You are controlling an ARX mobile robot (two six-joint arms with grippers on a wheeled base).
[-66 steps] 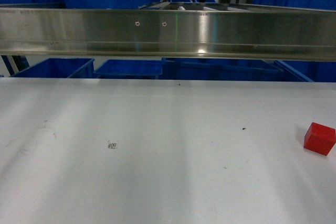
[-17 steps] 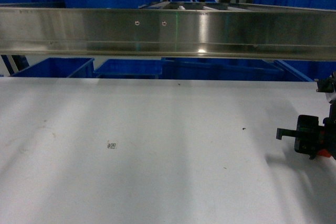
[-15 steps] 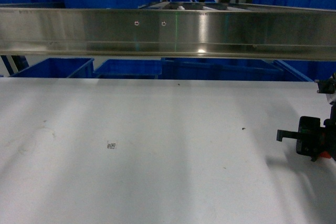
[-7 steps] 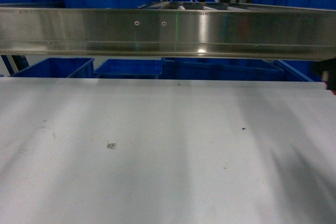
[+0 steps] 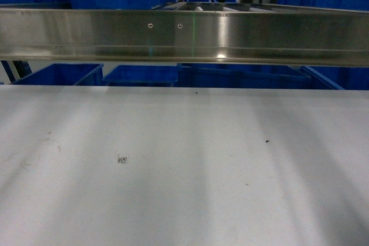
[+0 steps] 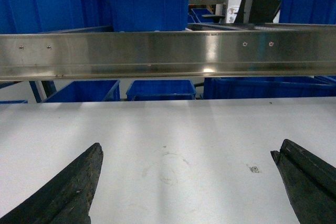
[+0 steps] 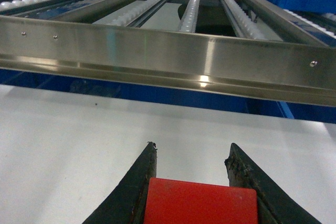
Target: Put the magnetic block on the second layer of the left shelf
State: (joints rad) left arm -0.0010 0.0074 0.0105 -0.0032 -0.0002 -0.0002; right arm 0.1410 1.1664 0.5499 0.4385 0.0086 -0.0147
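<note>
While the right gripper (image 7: 191, 174) pinches the red block (image 7: 200, 202), carry it level toward the shelf; left gripper (image 6: 189, 182) hangs spread.

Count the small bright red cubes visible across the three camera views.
1. The small bright red cube sits between the right gripper fingers in the right wrist view; none shows in the other views.
</note>
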